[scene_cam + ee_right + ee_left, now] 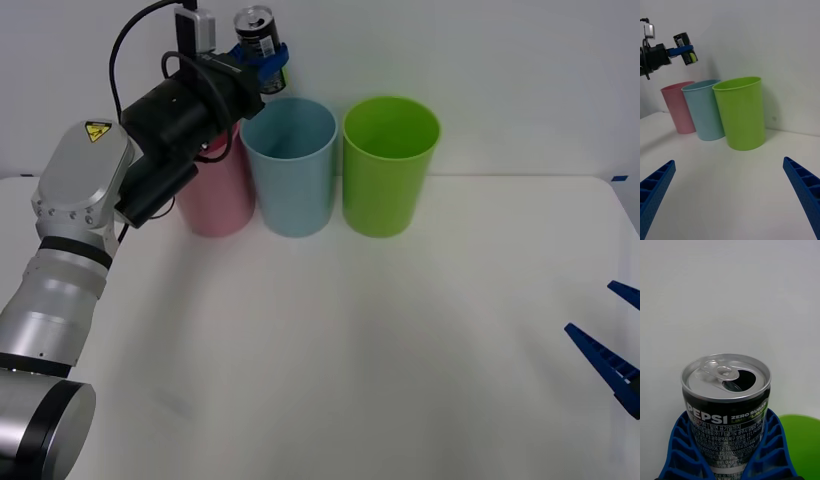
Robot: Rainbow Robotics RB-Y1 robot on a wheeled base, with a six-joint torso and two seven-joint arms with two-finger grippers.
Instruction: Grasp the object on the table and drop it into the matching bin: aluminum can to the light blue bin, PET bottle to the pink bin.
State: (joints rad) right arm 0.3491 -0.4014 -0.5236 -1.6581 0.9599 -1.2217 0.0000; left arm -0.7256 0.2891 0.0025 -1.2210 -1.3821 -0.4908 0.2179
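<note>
left gripper (268, 60) ribbed blue fingers clamp aluminum can (258, 34) above light blue bin (290, 165); right gripper (730, 195) spread.

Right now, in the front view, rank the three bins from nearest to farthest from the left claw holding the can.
The left claw holds the can up in the air, over the back of the bin row.
1. Light blue bin, middle of the row, just below the claw.
2. Pink bin, on the robot's left end, partly behind the arm.
3. Lime green bin, on the right end.
</note>
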